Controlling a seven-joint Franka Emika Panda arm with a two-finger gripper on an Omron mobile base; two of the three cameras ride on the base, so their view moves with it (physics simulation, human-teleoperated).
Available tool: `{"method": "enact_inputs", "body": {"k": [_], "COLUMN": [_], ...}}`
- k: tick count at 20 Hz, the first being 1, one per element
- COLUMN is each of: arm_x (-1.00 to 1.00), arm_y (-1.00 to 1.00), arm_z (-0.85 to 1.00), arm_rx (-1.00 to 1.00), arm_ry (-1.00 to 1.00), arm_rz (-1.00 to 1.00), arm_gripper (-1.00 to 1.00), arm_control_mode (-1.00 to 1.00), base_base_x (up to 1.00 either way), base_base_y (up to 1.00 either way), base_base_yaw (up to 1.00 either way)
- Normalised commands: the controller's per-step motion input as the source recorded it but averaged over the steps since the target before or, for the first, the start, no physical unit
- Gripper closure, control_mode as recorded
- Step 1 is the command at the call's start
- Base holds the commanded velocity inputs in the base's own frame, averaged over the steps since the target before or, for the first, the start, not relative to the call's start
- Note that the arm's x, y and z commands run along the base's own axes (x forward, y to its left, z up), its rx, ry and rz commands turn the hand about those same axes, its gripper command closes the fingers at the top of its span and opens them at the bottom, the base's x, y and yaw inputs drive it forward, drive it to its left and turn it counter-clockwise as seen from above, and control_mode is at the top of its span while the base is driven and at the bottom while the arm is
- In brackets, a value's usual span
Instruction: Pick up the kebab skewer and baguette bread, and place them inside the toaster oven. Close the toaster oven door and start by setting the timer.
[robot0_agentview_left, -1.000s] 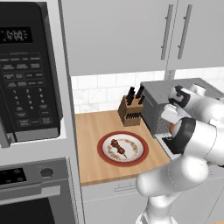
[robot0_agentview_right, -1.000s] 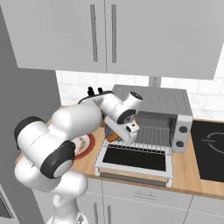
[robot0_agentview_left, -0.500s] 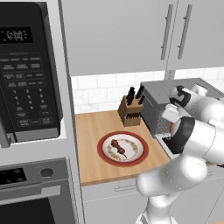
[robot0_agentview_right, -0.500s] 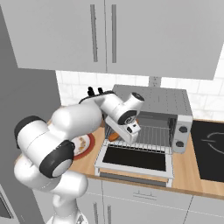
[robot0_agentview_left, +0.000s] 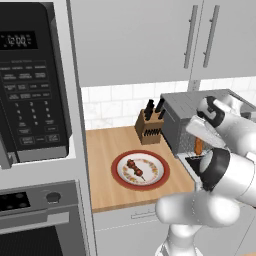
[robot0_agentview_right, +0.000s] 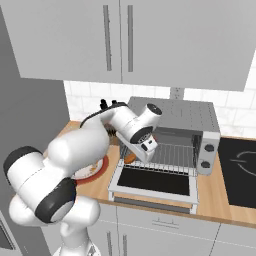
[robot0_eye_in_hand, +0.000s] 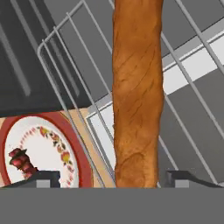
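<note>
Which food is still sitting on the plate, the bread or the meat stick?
The kebab skewer, with its dark red chunks, lies on the red-rimmed plate. The baguette bread is over at the toaster oven's wire rack.

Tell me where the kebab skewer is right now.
The kebab skewer lies on the red-rimmed plate on the wooden counter, left of the toaster oven in the left base view.

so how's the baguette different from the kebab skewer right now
The baguette bread is a long, smooth orange-brown stick lying over the toaster oven's wire rack. The kebab skewer is shorter, strung with dark red-brown chunks, and lies on the red-rimmed plate. Both are slim food sticks.
</note>
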Motion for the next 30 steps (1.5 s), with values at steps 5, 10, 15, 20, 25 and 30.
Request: {"method": "enact_inputs", "body": {"k": [5, 10, 15, 20, 25, 30], "arm_x": [-0.94, -0.92, 0.05, 0.82, 0.4, 0.08], "arm_y": [0.88, 1.0, 1.0, 0.97, 0.42, 0.0], "arm_z": [0.56, 0.34, 0.0, -0.38, -0.65, -0.52], "arm_rx": [-0.15, -0.23, -0.13, 0.0, -0.06, -0.05], "arm_ry": [-0.03, 0.01, 0.01, 0.11, 0.09, 0.0], "arm_rz": [0.01, 0.23, 0.39, 0.37, 0.22, 0.06], "arm_gripper": [-1.0, -1.0, -1.0, -1.0, -1.0, -1.0], "arm_control_mode": [-1.0, -1.0, -1.0, -1.0, -1.0, -1.0], "base_base_x": [0.0, 0.0, 0.0, 0.0, 0.0, 0.0], "base_base_y": [0.0, 0.0, 0.0, 0.0, 0.0, 0.0], "base_base_yaw": [0.0, 0.0, 0.0, 0.0, 0.0, 0.0]}}
